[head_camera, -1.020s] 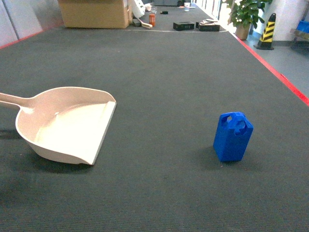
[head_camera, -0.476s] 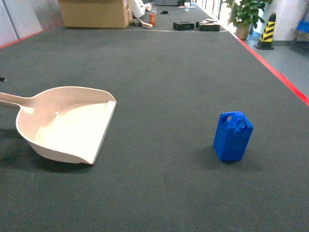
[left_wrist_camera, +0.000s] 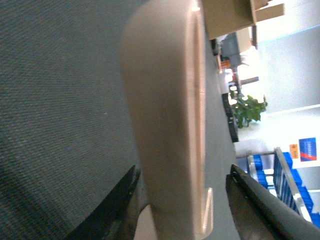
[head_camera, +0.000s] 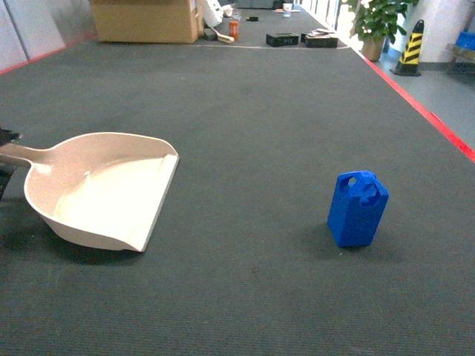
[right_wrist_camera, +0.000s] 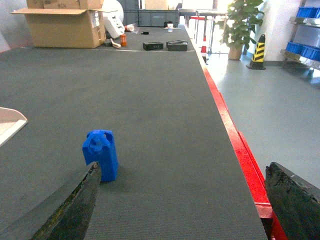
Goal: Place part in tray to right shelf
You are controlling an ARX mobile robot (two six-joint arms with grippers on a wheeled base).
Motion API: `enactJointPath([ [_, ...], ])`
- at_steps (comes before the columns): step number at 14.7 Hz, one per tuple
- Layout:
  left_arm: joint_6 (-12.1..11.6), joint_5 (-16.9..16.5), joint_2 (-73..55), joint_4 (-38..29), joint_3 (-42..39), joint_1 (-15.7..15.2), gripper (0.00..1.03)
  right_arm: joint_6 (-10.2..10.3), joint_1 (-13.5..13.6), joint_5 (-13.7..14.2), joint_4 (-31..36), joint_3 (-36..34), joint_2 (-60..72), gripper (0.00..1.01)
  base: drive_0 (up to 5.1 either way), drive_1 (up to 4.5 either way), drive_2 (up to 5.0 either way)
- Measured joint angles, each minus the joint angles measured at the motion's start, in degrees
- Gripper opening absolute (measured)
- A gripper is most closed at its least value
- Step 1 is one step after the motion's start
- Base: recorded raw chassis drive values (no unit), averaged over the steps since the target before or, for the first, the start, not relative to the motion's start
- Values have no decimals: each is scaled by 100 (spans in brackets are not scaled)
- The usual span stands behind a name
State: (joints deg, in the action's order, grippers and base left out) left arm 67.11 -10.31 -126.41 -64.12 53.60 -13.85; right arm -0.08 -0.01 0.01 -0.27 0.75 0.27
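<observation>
While the tray [head_camera: 104, 189] lies flat on the dark carpeted surface [head_camera: 260, 111], its basin holds nothing; the glossy cream interior is bare from the curved rear rim to the flat front lip. The stub handle projects toward the left gripper [left_wrist_camera: 182, 200], which in the head view shows only as a dark sliver at the left frame edge beside the handle tip. In the left wrist view, the two dark fingers [left_wrist_camera: 115, 210] stand apart on either side of the tray's rear edge and handle, with the cream plastic between them; whether the pads actually touch the plastic cannot be determined.

The part [head_camera: 358, 209] stands upright on the carpet, bevelled end up, with a round hole and notches visible at its top. It is outside the tray, well apart from the tray's front lip. Relative to the right gripper [right_wrist_camera: 185, 200], the part sits ahead of the left finger [right_wrist_camera: 70, 205], just beyond its tip in the right wrist view. The right gripper's fingers are spread wide, holding nothing.

A corner of the tray's lip appears at the left edge of the right wrist view, far to the left of that gripper. Beyond both grippers, a cardboard box [head_camera: 145, 20] and a potted plant [head_camera: 375, 22] stand at the far end of the carpet.
</observation>
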Motion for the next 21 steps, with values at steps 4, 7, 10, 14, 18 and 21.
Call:
enactJointPath([
  [4, 201, -214, 2, -601, -81, 72, 19, 0, 0, 0, 2, 0, 0, 98, 0, 0, 0],
  [7, 227, -356, 203, -920, -487, 146, 18, 0, 0, 0, 2, 0, 0, 98, 0, 0, 0],
  [10, 378, -428, 785, -925, -973, 236, 18, 0, 0, 0, 2, 0, 0, 98, 0, 0, 0],
  [14, 702, -334, 1867, -925, -1919, 293, 18, 0, 0, 0, 0, 0, 0, 98, 0, 0, 0],
  [18, 994, -417, 2524, -949, -2439, 236, 18, 0, 0, 0, 4, 0, 0, 98, 0, 0, 0],
  [21, 1246, -925, 2684, -931, -2848, 389, 18, 0, 0, 0, 2, 0, 0, 98, 0, 0, 0],
])
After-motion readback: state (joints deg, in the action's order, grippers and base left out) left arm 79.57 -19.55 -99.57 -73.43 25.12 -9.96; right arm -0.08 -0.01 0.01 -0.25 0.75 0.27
